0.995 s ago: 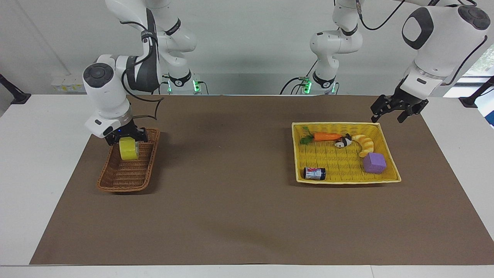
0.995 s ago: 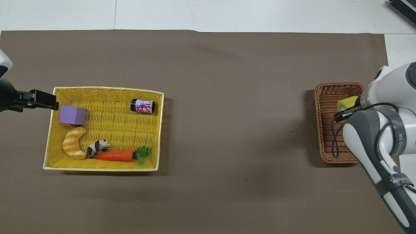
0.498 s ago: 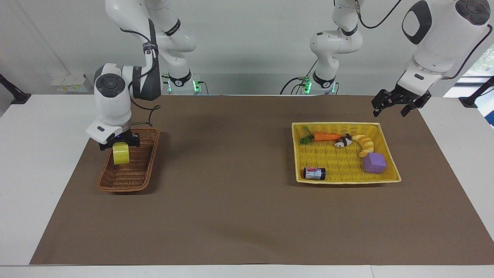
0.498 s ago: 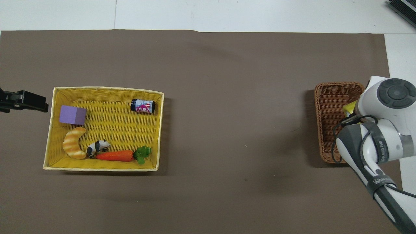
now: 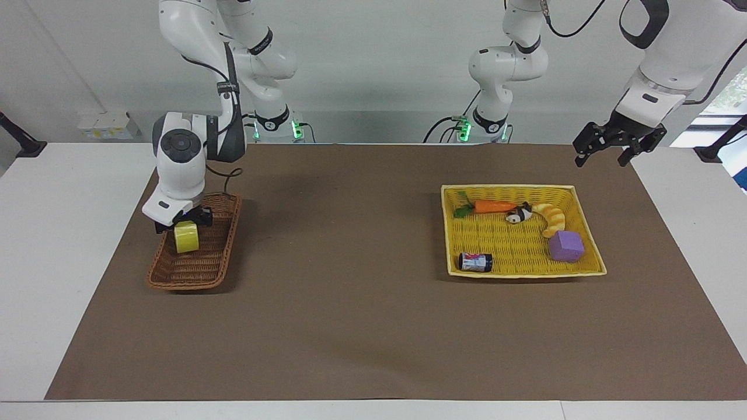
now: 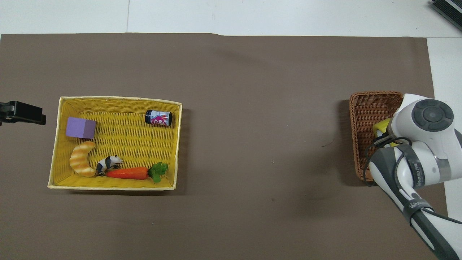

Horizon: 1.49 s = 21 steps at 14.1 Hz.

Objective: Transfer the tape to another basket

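brown mat (image 5: pixel 350 280) between basket (image 5: pixel 192 274) and yellow tray (image 5: pixel 525 269) lies open; the tray has plenty of room.

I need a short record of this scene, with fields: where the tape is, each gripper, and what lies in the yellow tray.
tape: yellow roll, being released by the right gripper, low in the brown basket
right gripper: opening to release the tape
left gripper: open, in the air past the yellow tray, waiting
tray contents: carrot, panda, croissant, purple block, can
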Available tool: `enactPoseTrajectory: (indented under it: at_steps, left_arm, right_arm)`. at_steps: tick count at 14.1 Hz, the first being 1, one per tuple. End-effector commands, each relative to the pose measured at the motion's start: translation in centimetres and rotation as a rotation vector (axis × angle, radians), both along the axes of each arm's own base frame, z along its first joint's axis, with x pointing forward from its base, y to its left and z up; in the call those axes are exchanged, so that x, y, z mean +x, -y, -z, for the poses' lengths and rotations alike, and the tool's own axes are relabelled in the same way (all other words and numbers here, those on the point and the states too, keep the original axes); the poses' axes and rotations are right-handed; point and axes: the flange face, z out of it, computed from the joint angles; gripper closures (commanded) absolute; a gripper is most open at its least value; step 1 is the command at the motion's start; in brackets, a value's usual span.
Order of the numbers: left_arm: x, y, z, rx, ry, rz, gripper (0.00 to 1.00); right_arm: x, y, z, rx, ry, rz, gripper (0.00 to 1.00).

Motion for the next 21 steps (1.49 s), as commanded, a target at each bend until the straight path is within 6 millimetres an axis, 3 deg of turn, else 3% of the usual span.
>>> enactPoseTrajectory:
  at_steps: [1, 2, 3, 5, 11, 17, 21]
  left_arm:
    - [-0.3, -0.3, -0.6, 0.008, -0.004, 0.005, 0.0]
    - [-0.3, -0.4, -0.5, 0.008, -0.006, 0.004, 0.0]
    - [-0.3, -0.3, -0.5, 0.008, -0.003, 0.005, 0.0]
    - [-0.3, -0.3, -0.5, 0.008, -0.004, 0.005, 0.0]
    - [-0.3, -0.3, -0.5, 0.008, -0.006, 0.005, 0.0]
    - [-0.2, -0.3, -0.6, 0.008, -0.001, 0.005, 0.0]
    - [-0.4, -0.3, -0.5, 0.008, -0.009, 0.005, 0.0]
  right_arm:
    - [-0.8, -0.7, -0.2, -0.005, 0.013, 0.013, 0.08]
    - [-0.8, -0.8, -0.2, -0.001, 0.01, 0.02, 0.0]
    - [-0.8, -1.1, -0.6, 0.026, 0.009, 0.048, 0.0]
    - [-0.8, -3.9, -1.6, 0.118, 0.009, 0.09, 0.0]
    - [-0.4, -4.0, -6.9, 0.313, 0.021, 0.233, 0.0]
    - [1.6, -3.6, -16.5, 0.31, 0.129, 0.341, 0.0]
    - [-0.4, -4.8, -21.6, 0.307, 0.19, 0.499, 0.0]
